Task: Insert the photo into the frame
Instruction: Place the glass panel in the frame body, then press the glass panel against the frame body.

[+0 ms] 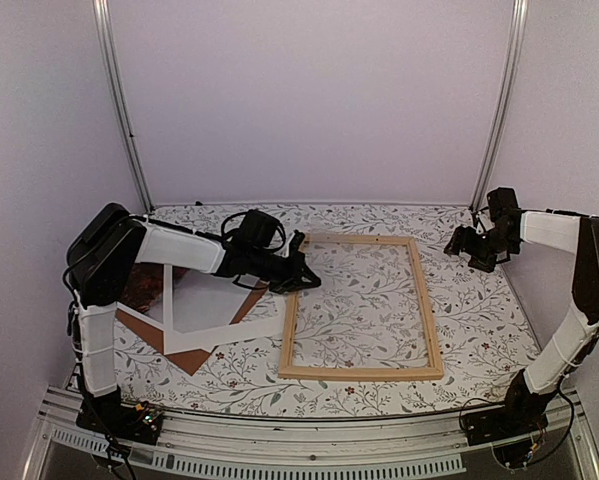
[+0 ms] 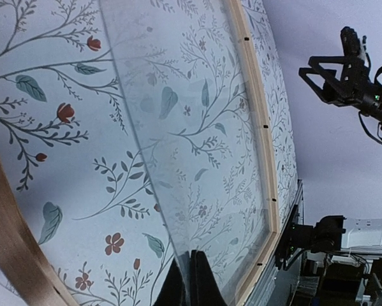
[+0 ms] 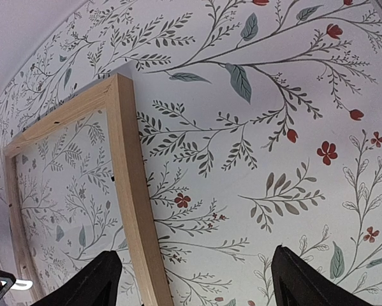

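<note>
The light wooden frame (image 1: 361,306) lies flat in the middle of the table. My left gripper (image 1: 304,276) is at its far left corner, shut on the edge of a clear pane (image 2: 197,127). The pane slants down across the opening toward the frame's near rail. In the left wrist view the fingers (image 2: 202,284) pinch that edge. The photo (image 1: 147,287) lies left of the frame under my left arm, partly covered, its dark reddish end showing. My right gripper (image 1: 476,248) hovers open beyond the frame's far right corner, with only the tablecloth and the frame rail (image 3: 130,191) between its fingers (image 3: 305,280).
A white mat border (image 1: 229,335) lies over a brown backing board (image 1: 191,357) left of the frame. A floral cloth (image 1: 479,330) covers the table. White walls and metal posts (image 1: 124,110) close in the back and sides.
</note>
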Tool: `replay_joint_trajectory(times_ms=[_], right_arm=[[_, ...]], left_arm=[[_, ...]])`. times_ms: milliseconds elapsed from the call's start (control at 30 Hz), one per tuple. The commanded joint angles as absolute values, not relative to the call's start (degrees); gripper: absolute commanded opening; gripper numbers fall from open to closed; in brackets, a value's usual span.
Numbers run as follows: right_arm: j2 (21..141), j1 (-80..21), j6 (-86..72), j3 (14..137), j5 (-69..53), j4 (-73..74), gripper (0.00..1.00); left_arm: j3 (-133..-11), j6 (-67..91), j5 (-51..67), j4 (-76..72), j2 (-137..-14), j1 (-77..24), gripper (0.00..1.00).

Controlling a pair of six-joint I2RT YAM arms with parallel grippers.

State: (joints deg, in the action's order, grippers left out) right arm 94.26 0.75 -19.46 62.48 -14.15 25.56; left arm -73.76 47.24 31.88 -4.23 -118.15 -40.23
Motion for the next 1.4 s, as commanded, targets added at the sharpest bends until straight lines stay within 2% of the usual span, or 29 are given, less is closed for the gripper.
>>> replay_joint_trajectory(times_ms=[0, 267, 667, 1100, 1367], right_arm=[[95.22, -1.54, -19.60, 61.59, -15.06, 24.36, 0.85], [95.79, -3.53, -19.77, 61.47, -15.36, 23.76, 0.85], [95.45, -11.40, -19.65, 61.90, -17.09, 20.77, 0.86], [102.29, -25.22, -21.12, 66.99, -22.13, 17.36, 0.86], [107.92, -28.73, -22.75, 68.56, -26.48, 14.93, 0.86]], left_arm=[[-75.17, 45.89, 33.44, -3.69, -119.01, -40.26, 0.00], [-74.97, 45.87, 33.15, -3.69, -119.05, -40.51, 0.01], [-74.79, 45.77, 32.88, -3.26, -119.18, -40.83, 0.24], [-74.68, 45.66, 32.53, -3.33, -119.53, -41.33, 0.30], [-74.62, 45.94, 32.15, -4.04, -119.71, -41.48, 0.33]])
